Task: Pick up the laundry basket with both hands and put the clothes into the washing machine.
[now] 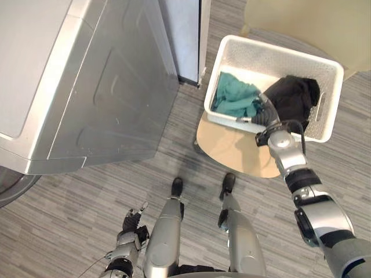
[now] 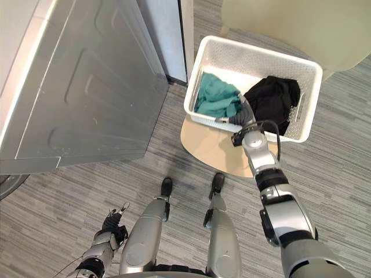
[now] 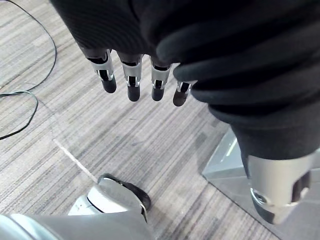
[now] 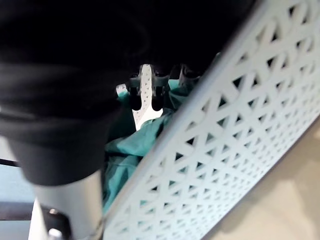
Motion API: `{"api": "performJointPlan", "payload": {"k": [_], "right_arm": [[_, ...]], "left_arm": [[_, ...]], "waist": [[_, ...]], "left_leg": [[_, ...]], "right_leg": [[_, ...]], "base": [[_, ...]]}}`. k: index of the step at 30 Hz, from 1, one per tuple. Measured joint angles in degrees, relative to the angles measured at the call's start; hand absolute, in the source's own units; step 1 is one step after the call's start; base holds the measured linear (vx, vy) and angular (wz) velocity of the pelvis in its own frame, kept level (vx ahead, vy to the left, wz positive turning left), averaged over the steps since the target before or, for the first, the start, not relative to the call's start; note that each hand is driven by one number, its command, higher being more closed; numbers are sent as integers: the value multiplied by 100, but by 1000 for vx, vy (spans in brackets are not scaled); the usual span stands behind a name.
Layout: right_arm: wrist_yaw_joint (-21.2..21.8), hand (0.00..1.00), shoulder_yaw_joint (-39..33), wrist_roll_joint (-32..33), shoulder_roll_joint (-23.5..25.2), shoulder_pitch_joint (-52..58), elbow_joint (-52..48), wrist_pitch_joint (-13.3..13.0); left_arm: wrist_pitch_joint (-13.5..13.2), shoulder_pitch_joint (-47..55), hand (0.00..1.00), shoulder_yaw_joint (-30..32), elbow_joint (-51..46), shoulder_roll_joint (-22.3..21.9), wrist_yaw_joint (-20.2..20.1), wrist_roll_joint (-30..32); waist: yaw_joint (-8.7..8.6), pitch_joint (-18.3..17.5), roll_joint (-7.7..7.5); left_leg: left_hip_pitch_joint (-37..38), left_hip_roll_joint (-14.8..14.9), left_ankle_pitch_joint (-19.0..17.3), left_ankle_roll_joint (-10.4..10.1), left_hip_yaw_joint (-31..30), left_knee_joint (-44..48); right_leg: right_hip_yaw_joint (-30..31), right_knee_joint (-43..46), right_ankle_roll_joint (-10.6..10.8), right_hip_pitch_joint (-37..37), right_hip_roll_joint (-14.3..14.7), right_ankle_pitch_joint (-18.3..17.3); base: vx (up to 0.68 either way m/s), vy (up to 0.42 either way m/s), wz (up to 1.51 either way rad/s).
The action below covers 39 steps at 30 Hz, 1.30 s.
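My right hand (image 1: 266, 113), fingers open, is reaching into the laundry basket (image 1: 272, 55) of clothes (image 1: 235, 95) sitting on a tan seat (image 1: 232, 147), while my left hand (image 1: 133, 223) is hanging open beside my leg: a one-sided pull is, in my judgement, risking tipping it off.

washing machine (image 1: 87, 87) left | laundry basket (image 1: 272, 58) right | clothes (image 1: 232, 95) inside

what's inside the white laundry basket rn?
A teal garment and a black garment, with the right hand reaching in over the laundry basket's near wall. Anything beneath the clothes is covered.
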Motion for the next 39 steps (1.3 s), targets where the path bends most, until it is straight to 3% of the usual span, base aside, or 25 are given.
{"api": "performJointPlan", "payload": {"k": [8,15,25,39], "right_arm": [[-124,0,-11,51,-117,-240,-264,-129],[-476,0,13,39,173,366,-1071,-88],[-215,0,-263,-20,544,1546,-1310,-134],[-226,0,-963,-6,537,1908,-832,140]], "left_arm": [[-39,-239,0,25,-136,-159,49,-160],[-58,-426,0,9,-340,-243,46,-262],[17,-424,0,-264,-386,-78,42,-227],[203,-248,0,-260,-248,192,10,-24]], "waist": [[106,12,1],[127,57,-38],[80,112,-212],[-70,3,-424]], "left_leg": [[-675,43,17,-18,-162,234],[-685,88,51,-72,-204,248],[19,40,61,-59,-149,-41],[535,37,100,-37,133,-311]], "right_leg": [[-194,114,-18,-497,6,-5],[-258,181,-28,-500,21,21],[-134,-24,-29,144,20,21],[158,-135,16,437,3,57]], "base": [[-67,-13,9],[-9,-11,4],[49,19,2],[0,4,-9]]}}
